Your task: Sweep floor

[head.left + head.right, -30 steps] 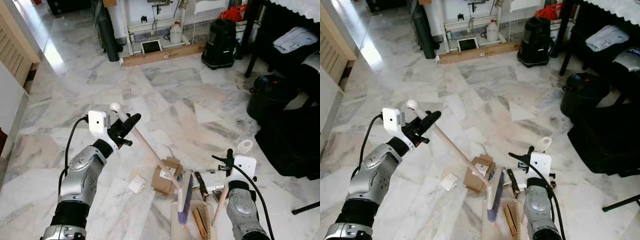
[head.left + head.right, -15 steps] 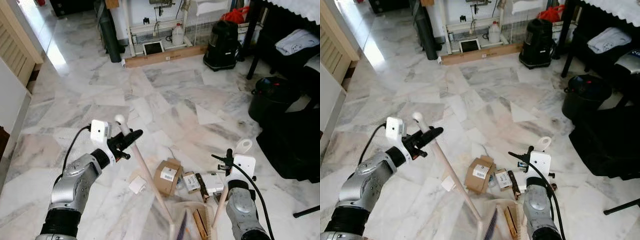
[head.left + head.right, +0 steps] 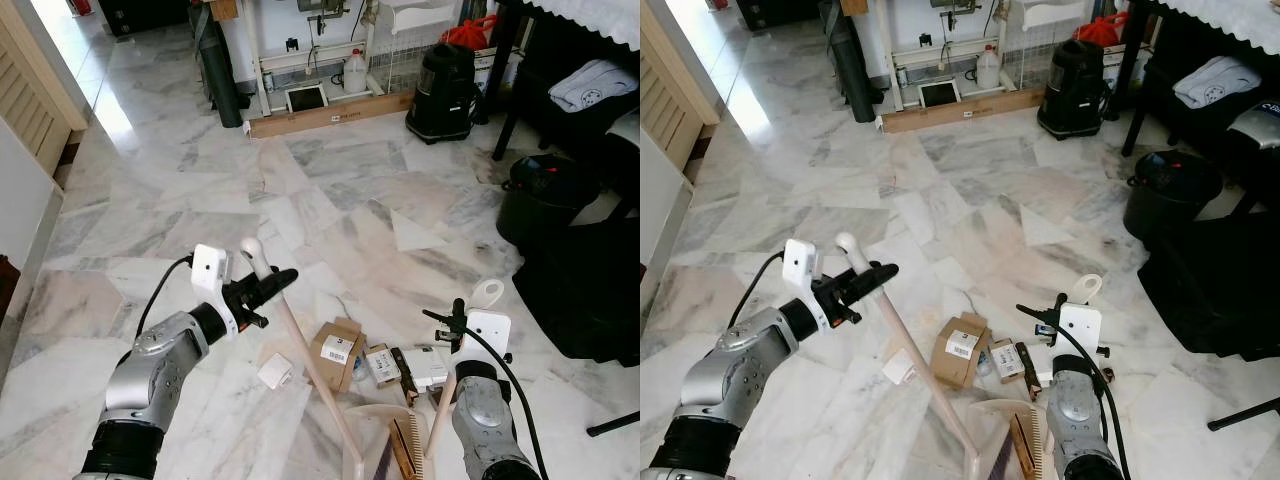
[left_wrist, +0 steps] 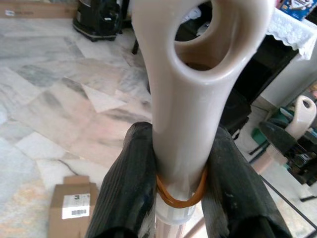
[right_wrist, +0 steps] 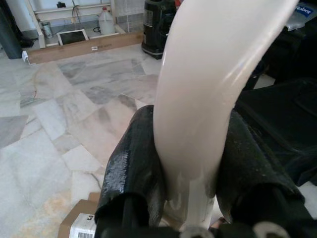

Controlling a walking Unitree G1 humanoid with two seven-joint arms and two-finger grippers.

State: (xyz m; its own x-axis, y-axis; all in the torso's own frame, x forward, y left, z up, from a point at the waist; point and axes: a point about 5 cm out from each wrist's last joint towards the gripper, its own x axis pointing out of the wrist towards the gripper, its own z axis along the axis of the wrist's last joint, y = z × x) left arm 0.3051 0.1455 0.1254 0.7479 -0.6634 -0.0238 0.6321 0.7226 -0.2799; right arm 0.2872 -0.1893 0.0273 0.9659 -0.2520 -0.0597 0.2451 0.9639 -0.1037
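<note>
Here, the left tool [image 3: 262, 293] is clamped on the broom handle [image 3: 300, 345], its head low by the dustpan [image 3: 372, 455] at bottom centre; the right tool [image 5: 190, 163] grips the dustpan handle [image 3: 487, 296]. Cardboard box [image 3: 333, 352] and packets lie just beyond: the next stroke should draw them in.

We can read very little here. On the blue item [image 5: 305, 9] lying on the dark furniture in the right wrist view, we make out white letters that seem to end in "robot"; the start of the word is cut off. The cardboard box [image 3: 333, 352] on the floor carries a white label [image 4: 75, 212] with a barcode and small print, but we cannot read any of it. The long flat carton [image 3: 330, 112] against the far wall bears a small white sticker, too small for us to read.
</note>
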